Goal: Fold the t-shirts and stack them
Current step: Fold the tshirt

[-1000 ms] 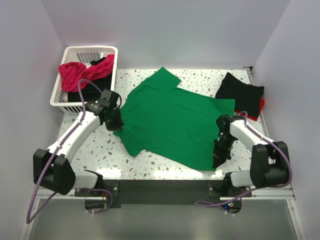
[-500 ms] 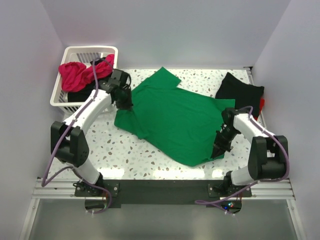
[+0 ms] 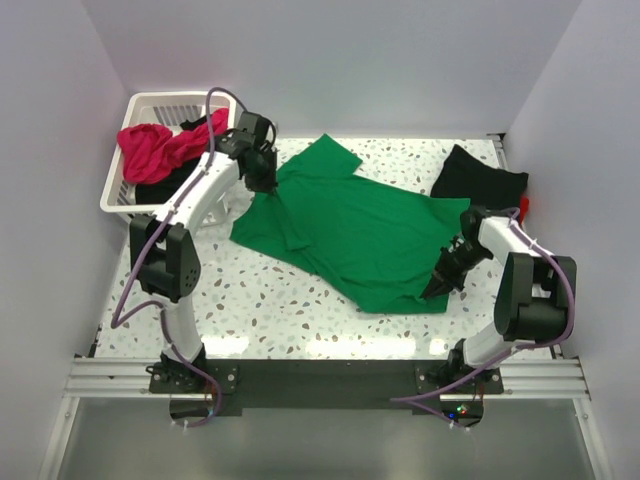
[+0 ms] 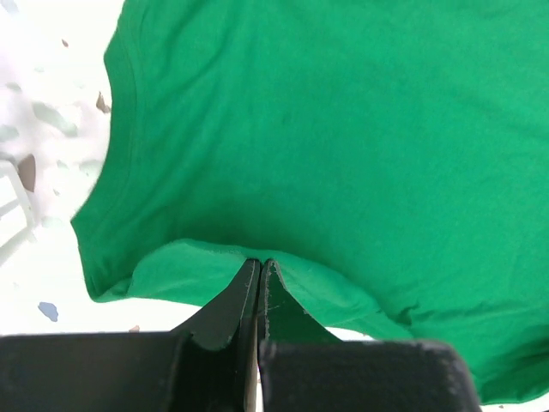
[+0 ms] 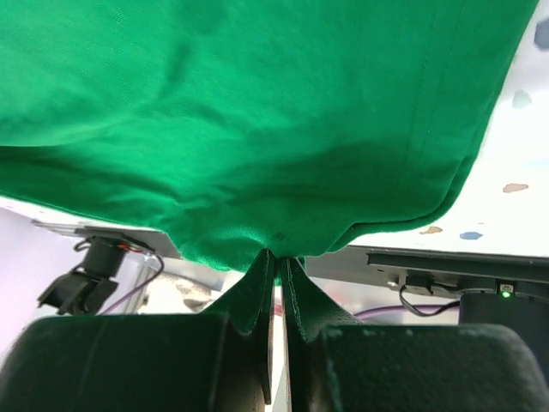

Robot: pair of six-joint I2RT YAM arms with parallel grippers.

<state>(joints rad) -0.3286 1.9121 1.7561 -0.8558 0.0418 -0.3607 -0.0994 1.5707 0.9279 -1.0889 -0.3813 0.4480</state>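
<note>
The green t-shirt (image 3: 350,235) lies spread over the middle of the speckled bench (image 3: 250,310). The left hand (image 3: 265,180), upper left of centre, is pinched together on a fold of the shirt's edge. The right hand (image 3: 441,284), at the right, is clamped on the shirt's lower right corner. A folded black t-shirt (image 3: 480,178) lies upper right over a red t-shirt (image 3: 524,208). A magenta-pink t-shirt (image 3: 150,150) hangs from the white basket (image 3: 165,100) at upper left.

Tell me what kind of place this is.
Probably a robot lab test cell rather than a home: plain white walls box in a speckled tabletop, two arms are bolted to its near edge, and a white laundry basket of shirts sits near a green t-shirt.
</note>
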